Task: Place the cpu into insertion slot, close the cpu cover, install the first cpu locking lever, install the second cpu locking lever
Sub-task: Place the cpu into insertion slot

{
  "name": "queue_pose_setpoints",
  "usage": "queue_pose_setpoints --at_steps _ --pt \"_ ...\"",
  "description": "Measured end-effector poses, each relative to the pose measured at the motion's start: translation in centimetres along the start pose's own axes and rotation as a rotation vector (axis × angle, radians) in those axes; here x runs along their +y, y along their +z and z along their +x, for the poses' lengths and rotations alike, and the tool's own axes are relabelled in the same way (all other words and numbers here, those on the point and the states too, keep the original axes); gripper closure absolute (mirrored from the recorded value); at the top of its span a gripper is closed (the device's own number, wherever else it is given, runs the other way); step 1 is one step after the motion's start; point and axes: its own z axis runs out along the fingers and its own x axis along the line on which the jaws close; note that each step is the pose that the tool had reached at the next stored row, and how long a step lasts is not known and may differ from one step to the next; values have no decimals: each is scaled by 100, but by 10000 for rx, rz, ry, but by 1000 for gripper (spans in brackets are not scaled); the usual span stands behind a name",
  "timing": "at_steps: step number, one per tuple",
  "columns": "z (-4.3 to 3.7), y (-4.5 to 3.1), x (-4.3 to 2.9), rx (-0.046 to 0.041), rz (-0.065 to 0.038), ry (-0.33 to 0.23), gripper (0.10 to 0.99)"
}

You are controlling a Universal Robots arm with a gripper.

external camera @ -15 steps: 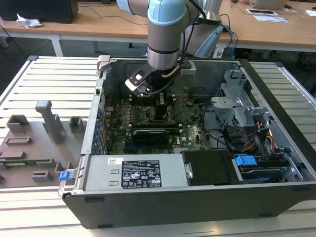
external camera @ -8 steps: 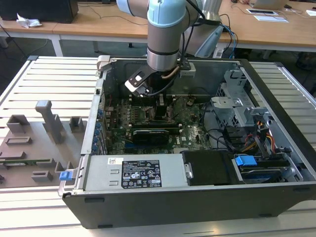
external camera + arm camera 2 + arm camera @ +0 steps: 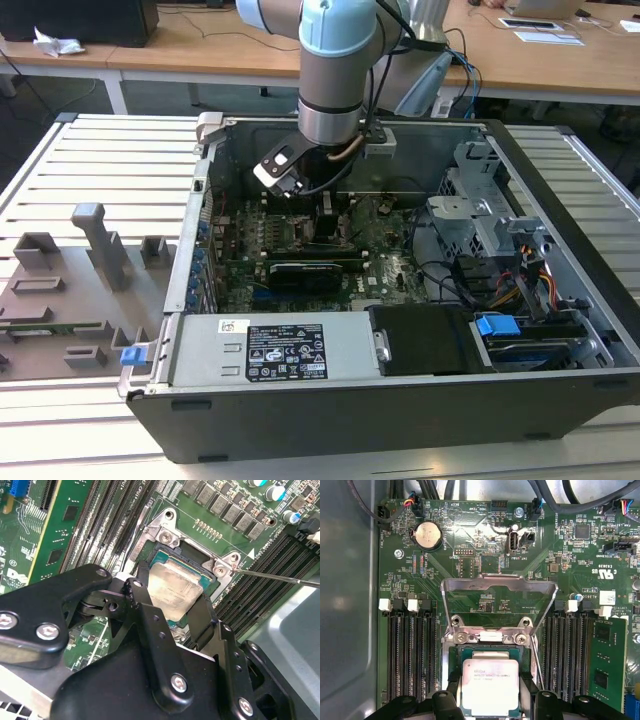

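Note:
My gripper [image 3: 490,696] is down inside the open computer case, over the insertion slot [image 3: 453,655]. Its two black fingers [image 3: 142,605] press against opposite sides of the cpu [image 3: 490,684], a silver-grey square chip also seen in the second wrist view [image 3: 172,587]. The chip sits squarely over the slot; whether it is fully seated I cannot tell. The cpu cover [image 3: 497,581] stands swung open behind the slot, its square window showing the green board. A thin wire locking lever [image 3: 280,576] sticks out free beside the slot. In the exterior view the gripper [image 3: 325,215] is at the motherboard's middle.
Black memory slots [image 3: 412,655] flank the socket on both sides, and a green memory stick [image 3: 605,665] stands in one. The case walls [image 3: 330,400], drive cage [image 3: 480,190] and cables surround the arm. A grey fixture board [image 3: 70,290] lies at the exterior view's left.

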Motion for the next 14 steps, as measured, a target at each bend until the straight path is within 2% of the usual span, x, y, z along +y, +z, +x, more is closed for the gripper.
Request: queue_pose_setpoints --at_steps 3,4,6,8,10,11,14 --pt "2 4 2 8 -5 -3 533" --pt "1 2 1 4 -2 -3 471" --pt "0 -1 0 -1 1 0 471" --pt "0 -102 1 -1 1 0 471" --pt "5 -169 1 1 0 0 471" --pt "5 -196 2 0 0 0 482" --pt "4 -311 2 1 -1 0 675"
